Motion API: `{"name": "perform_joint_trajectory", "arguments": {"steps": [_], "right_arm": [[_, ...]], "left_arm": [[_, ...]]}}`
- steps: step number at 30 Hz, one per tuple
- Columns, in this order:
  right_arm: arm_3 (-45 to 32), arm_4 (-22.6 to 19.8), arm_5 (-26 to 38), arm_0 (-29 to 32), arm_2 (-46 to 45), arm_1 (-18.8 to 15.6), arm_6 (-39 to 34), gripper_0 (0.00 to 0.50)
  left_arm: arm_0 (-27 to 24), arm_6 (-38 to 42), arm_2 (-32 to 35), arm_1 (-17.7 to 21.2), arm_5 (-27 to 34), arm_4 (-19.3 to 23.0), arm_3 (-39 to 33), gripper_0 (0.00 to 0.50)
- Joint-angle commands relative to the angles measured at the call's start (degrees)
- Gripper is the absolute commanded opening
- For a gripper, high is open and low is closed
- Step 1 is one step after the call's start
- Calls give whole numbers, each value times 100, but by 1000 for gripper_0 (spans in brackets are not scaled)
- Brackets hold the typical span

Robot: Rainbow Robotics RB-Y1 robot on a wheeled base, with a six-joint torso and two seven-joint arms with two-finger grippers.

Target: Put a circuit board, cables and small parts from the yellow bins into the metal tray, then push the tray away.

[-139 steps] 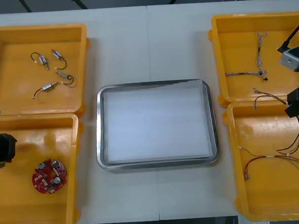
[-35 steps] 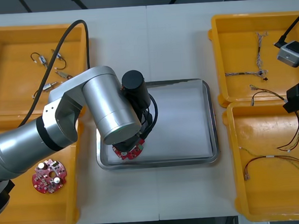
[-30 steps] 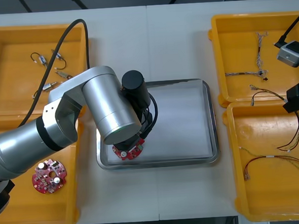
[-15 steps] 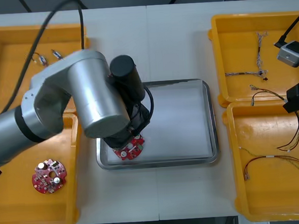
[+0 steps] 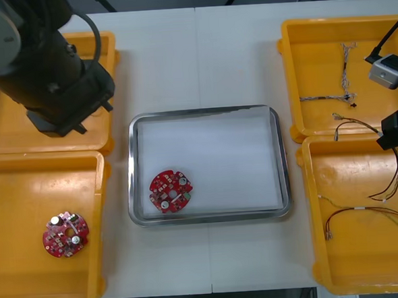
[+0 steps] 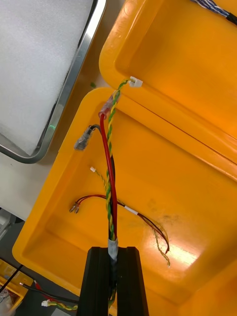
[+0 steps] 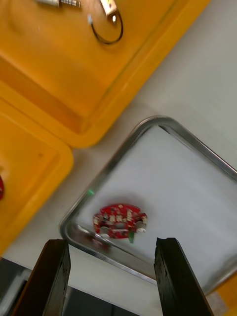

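A round red circuit board (image 5: 170,190) lies in the near left corner of the metal tray (image 5: 203,112), free of any gripper. In the left wrist view the same board (image 7: 120,224) sits well beyond my left gripper (image 7: 111,242), which is open and holds nothing. The left arm (image 5: 53,77) hangs high over the far left yellow bin (image 5: 104,40). At the right edge my right gripper (image 6: 113,251) is shut on a red and yellow cable (image 6: 109,163). That cable (image 5: 390,178) dangles over the near right bin (image 5: 309,183).
A second circuit board (image 5: 65,233) lies in the near left bin. Small metal parts (image 7: 106,7) rest in the far left bin. Blue and white cables (image 5: 346,66) lie in the far right bin, and a red cable (image 5: 358,211) in the near right one.
My left arm has risen from the tray and swung back left over the far left bin, leaving the circuit board in the tray. The right arm has not moved.
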Motion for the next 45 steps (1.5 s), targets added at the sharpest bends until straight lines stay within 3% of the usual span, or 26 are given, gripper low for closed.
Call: {"name": "perform_joint_trajectory", "arguments": {"steps": [1,8,15,23,30,40,45], "right_arm": [[-51,-13,20,-545,408,-78,191,0],[-349,128,-319,-1098,1304,-87,306,0],[-508,181,-899,-1555,2139,-34,736,0],[-341,427,-1321,-2100,3150,256,1897,0],[72,524,-1769,-2408,3836,607,2811,0],[626,770,-2455,-2760,4873,941,4024,0],[872,954,-2929,-2786,5312,1003,4489,0]], "left_arm": [[-248,-1171,229,675,5,37,417,500],[-248,-2384,326,1141,-566,54,1621,500],[-248,-3368,387,1220,-1313,-139,2974,500],[-248,-3570,387,1132,-2131,-359,3958,500],[-257,-3614,378,912,-2728,-728,4336,500],[-257,-3685,370,95,-3563,-2134,4486,500],[-257,-3667,-8,-169,-4073,-2705,4653,500]]}}
